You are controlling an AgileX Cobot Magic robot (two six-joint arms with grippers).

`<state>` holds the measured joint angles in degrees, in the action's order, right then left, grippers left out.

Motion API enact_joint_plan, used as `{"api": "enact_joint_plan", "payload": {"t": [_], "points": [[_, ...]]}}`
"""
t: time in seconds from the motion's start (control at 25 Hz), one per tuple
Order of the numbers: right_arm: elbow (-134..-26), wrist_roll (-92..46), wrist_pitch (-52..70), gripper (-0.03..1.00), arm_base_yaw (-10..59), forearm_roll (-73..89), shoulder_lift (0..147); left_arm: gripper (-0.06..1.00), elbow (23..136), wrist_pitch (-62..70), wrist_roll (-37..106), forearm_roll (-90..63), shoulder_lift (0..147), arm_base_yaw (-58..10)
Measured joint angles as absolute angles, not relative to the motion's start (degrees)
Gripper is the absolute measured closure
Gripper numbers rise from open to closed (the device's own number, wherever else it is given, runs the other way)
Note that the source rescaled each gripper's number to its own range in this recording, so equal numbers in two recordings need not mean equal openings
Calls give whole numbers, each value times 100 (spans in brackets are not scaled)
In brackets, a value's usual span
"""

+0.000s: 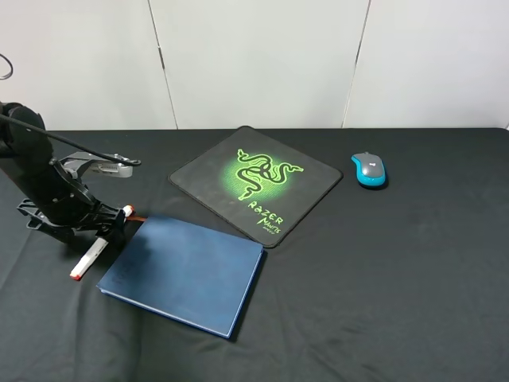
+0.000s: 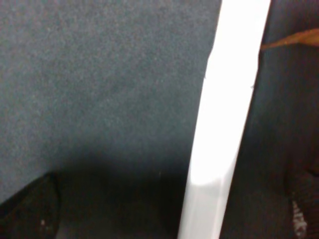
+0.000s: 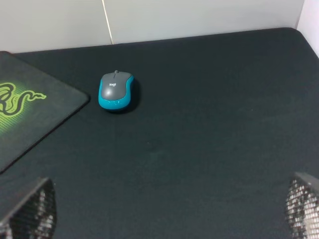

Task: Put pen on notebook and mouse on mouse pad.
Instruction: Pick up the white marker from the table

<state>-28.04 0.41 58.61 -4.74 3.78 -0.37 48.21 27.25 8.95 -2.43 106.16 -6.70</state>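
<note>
The white pen (image 1: 89, 259) lies tilted on the black cloth just left of the dark blue notebook (image 1: 184, 274). My left gripper (image 1: 102, 227) is low over the pen's upper half. In the left wrist view the pen (image 2: 229, 99) runs between the two dark fingertips (image 2: 30, 209), which stand wide apart, so this gripper is open. The teal mouse (image 1: 369, 169) (image 3: 116, 90) sits on the cloth to the right of the black Razer mouse pad (image 1: 254, 181) (image 3: 30, 114). My right gripper (image 3: 167, 219) is open, well short of the mouse, and does not show in the exterior view.
The notebook's orange ribbon (image 2: 294, 39) pokes out near the pen. A black cloth (image 1: 398, 278) covers the table, with a white wall (image 1: 262, 56) behind it. The table's right edge (image 3: 306, 45) runs beyond the mouse.
</note>
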Motion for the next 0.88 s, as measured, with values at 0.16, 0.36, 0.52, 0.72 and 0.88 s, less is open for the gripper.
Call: {"api": "enact_joint_plan", "payload": {"t": [0.16, 0.36, 0.52, 0.72, 0.88], "points": [[-2804, 41, 5861, -3, -474, 378, -37, 37, 4821, 2691, 900, -243, 10616, -670], [-2804, 41, 5861, -3, -474, 378, -37, 52, 4821, 2602, 911, -243, 10616, -670], [-2804, 41, 5861, -3, -474, 378, -37, 60, 4821, 2448, 911, -243, 10616, -670], [-2804, 41, 5861, -3, -474, 378, -37, 83, 4821, 2436, 911, -248, 10616, -670], [-2804, 41, 5861, -3, -474, 378, -37, 94, 4821, 2431, 911, -248, 10616, -670]]}}
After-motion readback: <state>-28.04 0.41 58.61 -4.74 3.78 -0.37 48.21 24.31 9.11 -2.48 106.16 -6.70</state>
